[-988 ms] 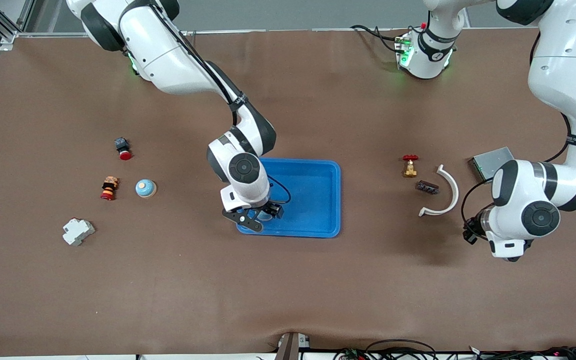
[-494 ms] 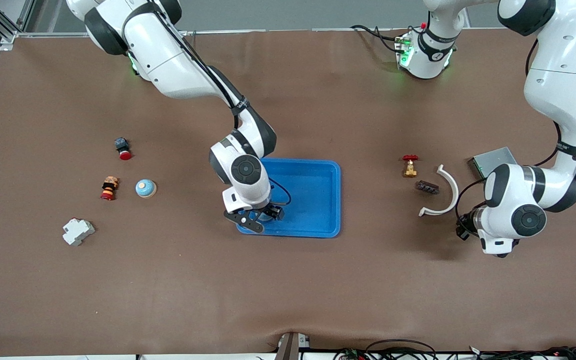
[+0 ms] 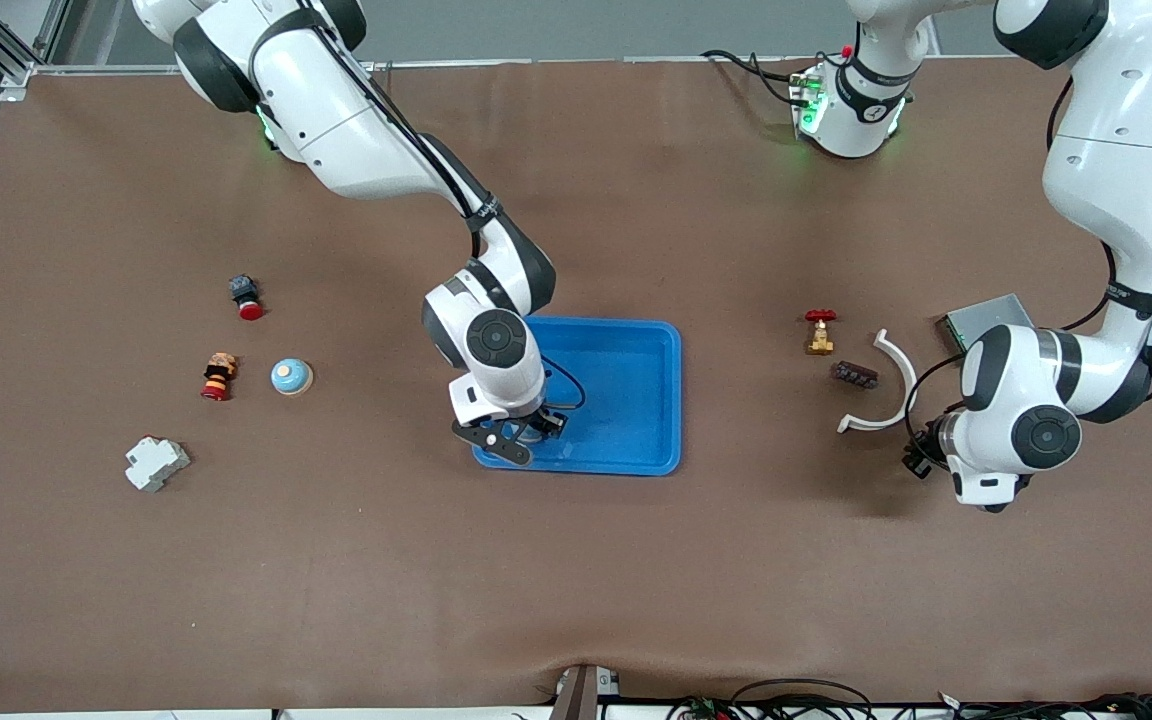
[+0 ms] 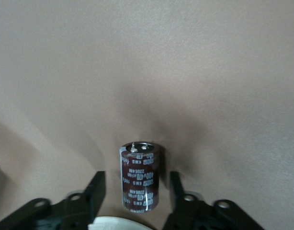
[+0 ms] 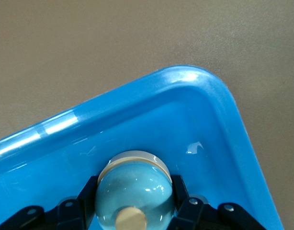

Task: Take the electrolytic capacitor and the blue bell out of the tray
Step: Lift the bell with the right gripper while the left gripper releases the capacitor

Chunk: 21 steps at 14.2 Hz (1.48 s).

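Observation:
A dark brown capacitor (image 4: 140, 177) with white print lies on its side on the brown table. My left gripper (image 4: 136, 180) straddles it, open, with a gap on each side. In the front view the left gripper (image 3: 921, 458) is low beside the white curved piece, and the wrist hides the capacitor. A light blue bell (image 5: 136, 165) with a tan knob sits in a corner of the blue tray (image 5: 137, 91). My right gripper (image 5: 135, 186) is shut on the bell, its fingers against both sides. In the front view the right gripper (image 3: 511, 435) is at the tray (image 3: 636, 400) corner nearest the camera.
Toward the right arm's end lie a second blue dome (image 3: 291, 377), a red button (image 3: 246, 297), a red-and-orange part (image 3: 218, 376) and a white block (image 3: 156, 463). Near the left gripper are a brass valve (image 3: 820, 332), a dark connector (image 3: 854, 374), a white curved piece (image 3: 905, 366) and a grey box (image 3: 981, 322).
The left wrist has drifted toward the middle of the table. The right arm has barely moved over the tray corner.

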### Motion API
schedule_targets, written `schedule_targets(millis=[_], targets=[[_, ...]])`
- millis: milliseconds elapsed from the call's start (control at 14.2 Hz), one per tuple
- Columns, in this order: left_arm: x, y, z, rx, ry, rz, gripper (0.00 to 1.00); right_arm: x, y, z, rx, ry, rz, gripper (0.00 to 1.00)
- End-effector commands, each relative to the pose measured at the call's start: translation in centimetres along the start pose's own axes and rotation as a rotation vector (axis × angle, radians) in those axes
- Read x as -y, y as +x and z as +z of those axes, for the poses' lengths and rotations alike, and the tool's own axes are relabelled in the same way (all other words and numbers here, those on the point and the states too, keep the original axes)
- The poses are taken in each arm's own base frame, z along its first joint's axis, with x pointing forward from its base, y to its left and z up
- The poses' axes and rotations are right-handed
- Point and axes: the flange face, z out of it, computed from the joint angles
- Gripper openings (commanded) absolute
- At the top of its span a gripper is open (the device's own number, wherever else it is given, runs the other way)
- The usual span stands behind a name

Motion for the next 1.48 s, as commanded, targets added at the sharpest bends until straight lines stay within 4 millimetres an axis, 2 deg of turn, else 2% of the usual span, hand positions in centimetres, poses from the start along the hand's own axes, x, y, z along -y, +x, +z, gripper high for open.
schedule_targets(millis=[0,141,282,353,423,564,635,776,847,1058,1270,1411], targets=[[-0.1,-0.9,-4.5,-0.057,-0.037,0.011,1.00,0.9,0.1,-0.5,-0.020,0.000,0.011,0.00],[-0.5,-1.9,-8.9,-0.106,-0.080,0.070,1.00,1.0,0.0,-1.3,-0.011,-0.009,0.031,0.00],[0.2,-1.9,-14.8,-0.174,-0.131,0.122,1.00,1.4,0.6,-3.3,-0.001,-0.024,0.037,0.00],[-0.4,-2.8,-16.5,-0.191,-0.147,0.158,1.00,1.4,1.0,-3.9,0.006,-0.033,0.040,0.00],[-0.4,-2.6,-18.3,-0.211,-0.161,0.159,1.00,1.3,1.4,-4.7,0.007,-0.033,0.043,0.00],[0.0,-3.6,-22.5,-0.249,-0.179,0.193,1.00,0.8,2.5,-5.5,0.012,-0.034,0.019,0.00],[1.1,-3.8,-25.0,-0.281,-0.181,0.226,1.00,0.4,2.6,-5.5,0.024,-0.057,-0.006,0.00],[3.1,-4.2,-29.0,-0.313,-0.152,0.342,1.00,-0.8,4.2,-6.7,0.039,-0.076,-0.055,0.00],[4.4,-4.2,-30.4,-0.284,-0.144,0.368,1.00,-1.4,5.0,-7.4,0.047,-0.080,-0.085,0.00],[7.5,-6.3,-35.6,-0.218,-0.153,0.413,1.00,-3.6,8.2,-9.8,0.057,-0.070,-0.165,0.00],[10.4,-9.1,-39.6,-0.208,-0.126,0.504,1.00,-6.3,11.2,-10.1,0.079,-0.089,-0.230,0.00],[12.2,-10.5,-40.9,-0.174,-0.107,0.580,1.00,-7.7,12.2,-9.2,0.092,-0.098,-0.260,0.00]])
